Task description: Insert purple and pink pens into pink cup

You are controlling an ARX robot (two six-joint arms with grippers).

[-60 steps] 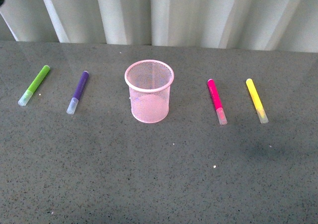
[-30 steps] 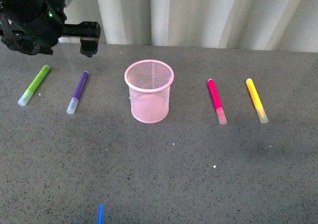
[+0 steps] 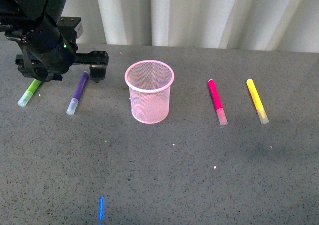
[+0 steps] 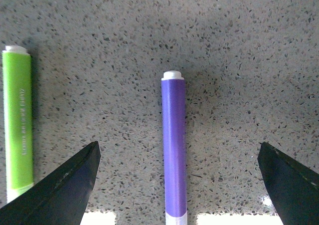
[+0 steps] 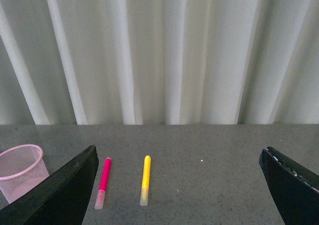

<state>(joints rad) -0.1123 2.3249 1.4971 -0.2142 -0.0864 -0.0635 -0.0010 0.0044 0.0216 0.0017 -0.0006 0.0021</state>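
Note:
The pink cup stands upright in the middle of the grey table. The purple pen lies to its left and the pink pen to its right. My left gripper hangs open just over the purple pen's far end. In the left wrist view the gripper is wide open with the purple pen centred between the jaws, touching neither. My right gripper is open and empty, out of the front view. Its wrist view shows the cup and the pink pen far ahead.
A lime-green marker lies left of the purple pen, partly under my left arm, and also shows in the left wrist view. A yellow marker lies right of the pink pen. White curtains hang behind the table.
My left arm came into view from the upper left and moved down, so it now hangs over the purple pen. The pens and cup have not moved.

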